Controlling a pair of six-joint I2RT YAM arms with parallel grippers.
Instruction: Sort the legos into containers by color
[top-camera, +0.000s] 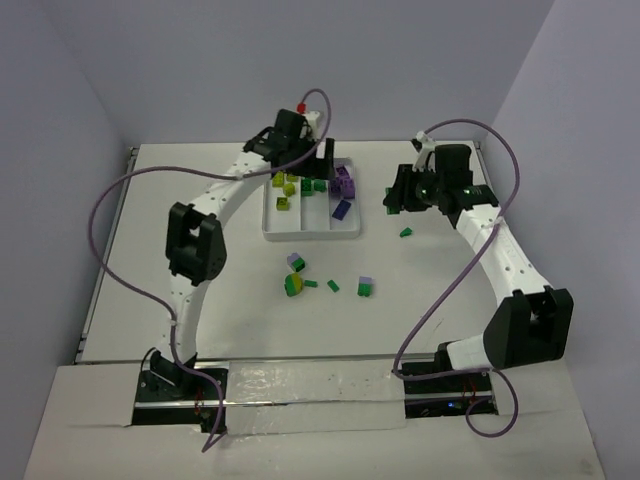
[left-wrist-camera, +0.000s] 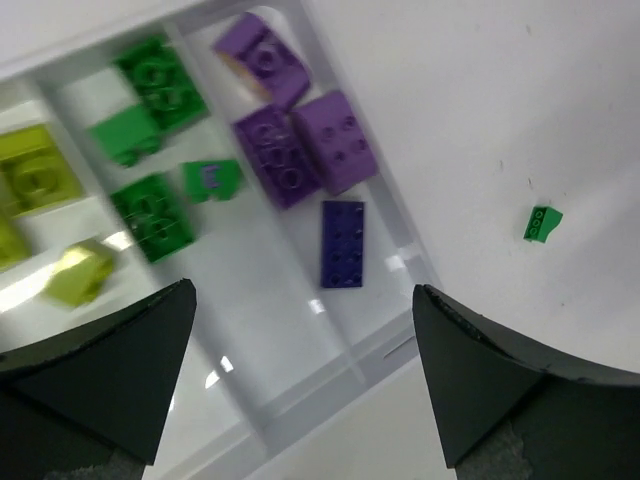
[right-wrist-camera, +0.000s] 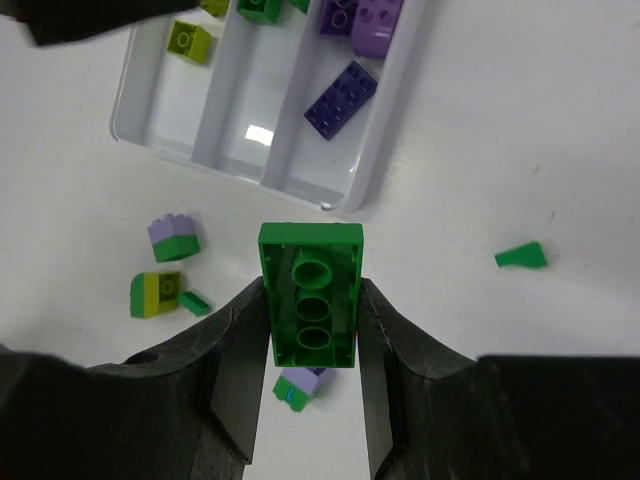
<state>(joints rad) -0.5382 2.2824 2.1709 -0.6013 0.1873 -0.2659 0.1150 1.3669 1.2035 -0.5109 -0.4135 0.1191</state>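
Two arms working. I'm holding the left gripper wide open and empty, pointing down over the tray at the top view's upper centre. Right of it, the right gripper is clamping a green brick above the table. I'm judging the next move as carrying it left over the middle compartment, where greens are lying.

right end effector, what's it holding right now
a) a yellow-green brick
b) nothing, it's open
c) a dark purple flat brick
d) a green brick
D: the right wrist view shows a green brick clamped in the right end effector, its hollow underside facing the camera.
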